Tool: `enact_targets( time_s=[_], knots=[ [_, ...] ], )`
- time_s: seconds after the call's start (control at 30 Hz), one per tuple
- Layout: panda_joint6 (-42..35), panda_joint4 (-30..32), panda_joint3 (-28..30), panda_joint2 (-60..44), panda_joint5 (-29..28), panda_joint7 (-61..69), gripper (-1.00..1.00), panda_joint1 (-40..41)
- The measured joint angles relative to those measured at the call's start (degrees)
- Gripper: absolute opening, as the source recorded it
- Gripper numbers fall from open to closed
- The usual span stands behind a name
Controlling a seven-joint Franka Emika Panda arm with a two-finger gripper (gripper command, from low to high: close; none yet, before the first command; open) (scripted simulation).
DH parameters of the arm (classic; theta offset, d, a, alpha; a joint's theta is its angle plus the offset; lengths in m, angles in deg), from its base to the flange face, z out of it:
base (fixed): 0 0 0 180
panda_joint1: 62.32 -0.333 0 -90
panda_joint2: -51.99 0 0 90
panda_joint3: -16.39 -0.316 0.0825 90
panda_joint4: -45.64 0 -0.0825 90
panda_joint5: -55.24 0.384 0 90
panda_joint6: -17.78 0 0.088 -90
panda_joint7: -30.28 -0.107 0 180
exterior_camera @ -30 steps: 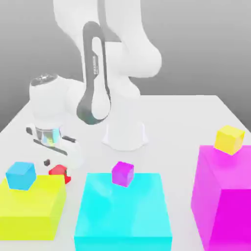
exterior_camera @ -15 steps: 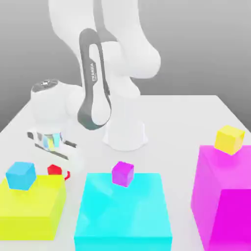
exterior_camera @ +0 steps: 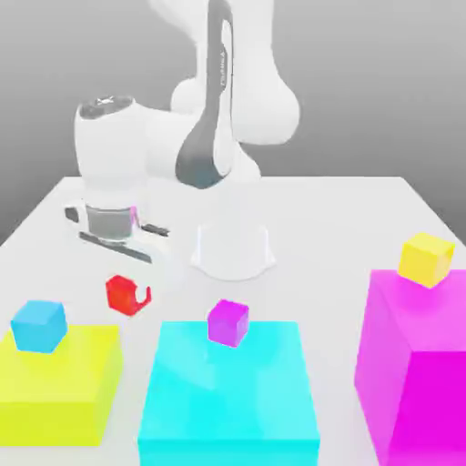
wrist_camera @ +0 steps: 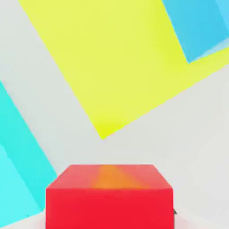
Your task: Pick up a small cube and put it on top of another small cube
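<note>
While the blue cube (exterior_camera: 39,326) is perching on the yellow block (exterior_camera: 64,387) over at nine o'clock from the purple cube, it's posing a small worry: a low swing that way could be clipping it. Now to the gripper (exterior_camera: 128,295): its fingers are closing on the red cube (exterior_camera: 120,295), which is hanging, it seems, clear of the white table (exterior_camera: 300,237), between nine and ten o'clock from its target. A shallow or off-centre pinch could be letting it twist or slide out. On we're going to the purple cube (exterior_camera: 227,323), which is sitting near the far edge of the cyan block (exterior_camera: 227,391); if the carry is coming in too low, the red one could be knocking it along or off that edge, and a crooked release could be tipping the stack. Between two and three o'clock from there, the yellow cube (exterior_camera: 426,259) is riding on the tall magenta block (exterior_camera: 396,314), a hazard only if the arm is overshooting.

Surfaces, same direction: the yellow block is looking squat and smooth, the red cube is showing flat faces, crisp edges and an orange sheen, the cyan slab is spreading broad and faintly mottled, and the magenta block is standing plain and sharp-cornered.
</note>
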Motion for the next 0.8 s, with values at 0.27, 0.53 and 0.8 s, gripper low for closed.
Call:
enact_targets(
  time_s=[0.27, 0.53, 0.8],
  knots=[
    [-10.0, -1.0, -6.8, 9.2, 6.1, -8.3, -1.00, -8.4],
    [-10.2, -0.6, -11.7, 9.9, 10.9, -13.4, -1.00, -13.8],
    [-1.7, 0.7, -12.7, 2.8, 10.6, -13.9, 1.00, -13.3]
  ],
)
